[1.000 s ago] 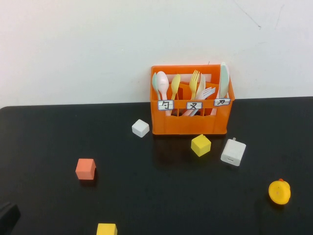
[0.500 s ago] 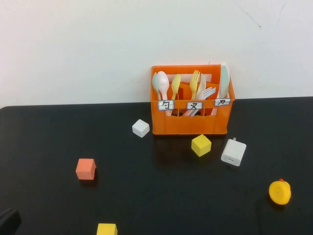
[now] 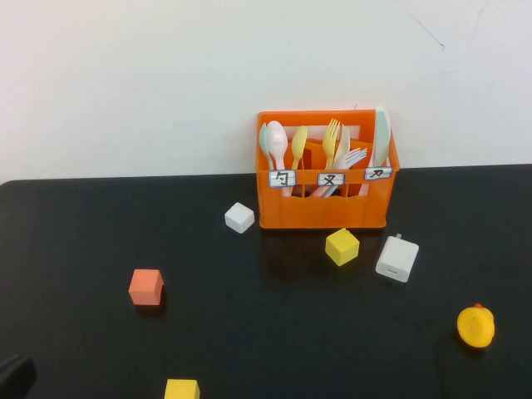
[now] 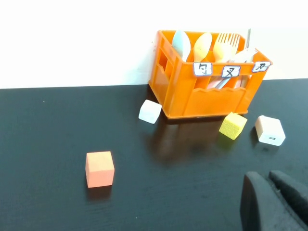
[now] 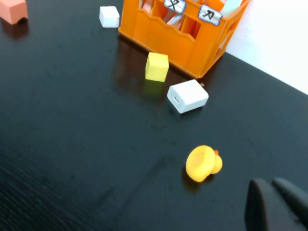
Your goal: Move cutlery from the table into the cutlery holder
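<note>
Orange cutlery holder (image 3: pixel 324 170) standing upright at the far edge of the black surface (image 3: pixel 75 241), against the white wall (image 3: pixel 166 75), three white labels (image 3: pixel 330 179) across its front. Inside it, handles down: pale pink spoon (image 3: pixel 277 143) in the left compartment beside a pale green spoon (image 3: pixel 263 140) and a yellow spoon (image 3: pixel 298 143); yellow fork (image 3: pixel 332 139) in the middle compartment with the pale pink fork (image 3: pixel 354 156) leaning next to it; pale green knife (image 3: pixel 381 135) upright in the right compartment. No cutlery lying on the surface. Scattered in front of the holder: white cube (image 3: pixel 238 218) just off its left front corner, yellow cube (image 3: pixel 342 246) just before its front, white charger (image 3: pixel 397 258) near its right front corner, orange-pink cube (image 3: pixel 145 287) well to the left, second yellow cube (image 3: pixel 181 389) at the near edge, yellow rubber duck (image 3: pixel 475 326) far right and near. Left gripper (image 4: pixel 269 199) raised at the near left corner, well apart from the holder, dark fingers close together with only a thin gap, nothing held. Right gripper (image 5: pixel 274 204) raised on the near right, beside the duck but not touching it, fingers likewise nearly together and empty.
</note>
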Robot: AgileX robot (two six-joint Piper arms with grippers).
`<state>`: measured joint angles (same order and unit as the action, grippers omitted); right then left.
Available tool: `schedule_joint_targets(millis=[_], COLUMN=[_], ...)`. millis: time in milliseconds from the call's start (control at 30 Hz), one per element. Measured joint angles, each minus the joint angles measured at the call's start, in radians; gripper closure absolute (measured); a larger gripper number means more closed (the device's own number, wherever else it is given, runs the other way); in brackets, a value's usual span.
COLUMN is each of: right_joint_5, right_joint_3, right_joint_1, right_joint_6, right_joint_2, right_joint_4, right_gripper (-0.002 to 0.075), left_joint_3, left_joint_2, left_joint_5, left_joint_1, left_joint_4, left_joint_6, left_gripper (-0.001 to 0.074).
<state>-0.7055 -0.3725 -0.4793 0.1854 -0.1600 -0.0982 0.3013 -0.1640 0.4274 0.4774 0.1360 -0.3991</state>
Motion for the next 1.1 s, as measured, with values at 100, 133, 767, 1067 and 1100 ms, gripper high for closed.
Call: schedule_joint_targets(millis=[100,133,767,1067,1100], right_joint_5=[0.0,0.0,0.0,-0.002,-0.002], right_joint_3=[0.0,0.0,0.0,0.0,0.0], right_joint_1=[0.0,0.0,0.0,0.0,0.0], right_joint_6=[0.0,0.0,0.0,-0.001,-0.001], right_joint_2=[0.0,0.0,0.0,0.0,0.0], right_joint_4=[0.0,0.0,0.0,0.0,0.0], right_gripper=[0.0727,0.0727,0.0727,0.0727,0.0727], left_joint_3=[-0.013,-0.022,-0.322,-0.32,-0.32], left_joint_2=[0.001,0.001,0.152,0.174,0.174], left_joint_5=[-0.01,-0.016,-0.315,-0.119,-0.119], left_joint_1=[-0.003,-0.015,-0.436,-0.436,-0.436], left_joint_4=[0.0,0.0,-0.088,-0.113,-0.113], left_joint_6=[0.0,0.0,0.0,0.056,0.074], left_gripper=[0.0737,0.0737,0.0737,0.0737,0.0737])
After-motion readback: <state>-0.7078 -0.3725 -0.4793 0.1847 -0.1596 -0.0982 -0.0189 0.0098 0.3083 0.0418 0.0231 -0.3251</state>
